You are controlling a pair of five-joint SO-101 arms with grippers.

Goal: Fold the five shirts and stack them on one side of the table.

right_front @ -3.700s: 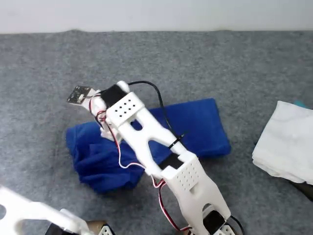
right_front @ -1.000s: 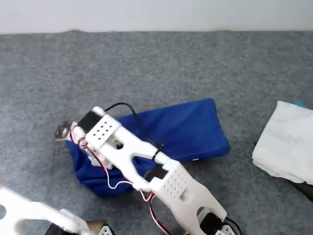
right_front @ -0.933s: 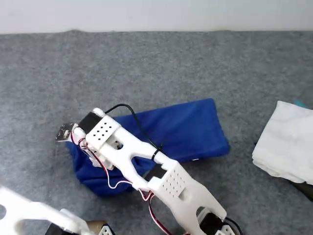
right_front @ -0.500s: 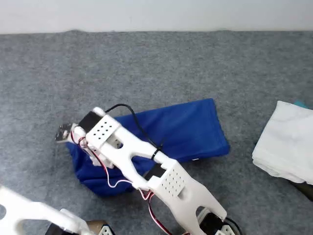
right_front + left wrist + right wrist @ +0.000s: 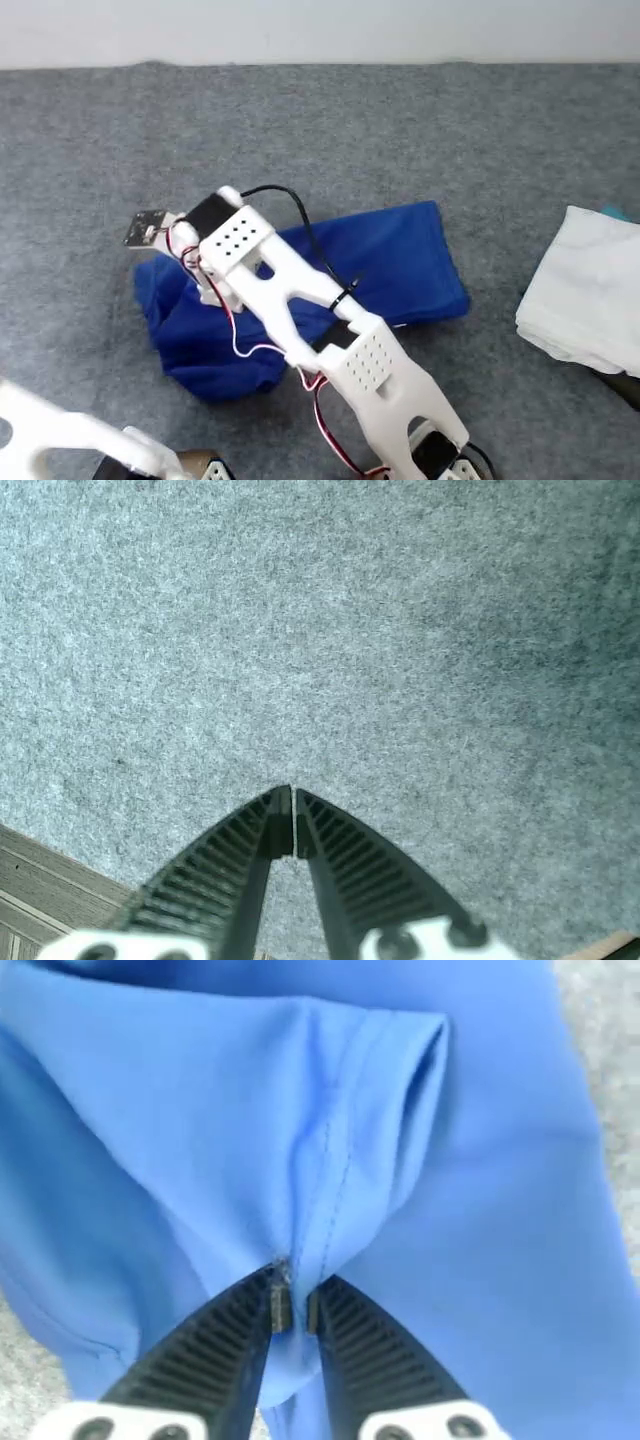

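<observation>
A blue shirt point(image 5: 380, 260) lies partly folded in the middle of the grey table, bunched at its left end. The right arm stretches from the bottom edge over the shirt, and its gripper point(image 5: 205, 290) sits at the shirt's left part. In the right wrist view the right gripper point(image 5: 293, 1310) is shut on a pinched fold of the blue shirt point(image 5: 330, 1130), which rises as a ridge from its tips. The left gripper point(image 5: 294, 825) is shut with nothing in it, over bare grey mat. A folded white shirt point(image 5: 590, 290) lies at the right edge.
Part of the left arm point(image 5: 60, 435) shows at the bottom left corner. A teal cloth corner point(image 5: 612, 213) peeks out behind the white shirt. Grey mat point(image 5: 350, 130) stretches behind the blue shirt up to the far edge.
The right gripper first moved left and down to the shirt's left end, then rose up and to the right, lifting a fold of blue cloth with it.
</observation>
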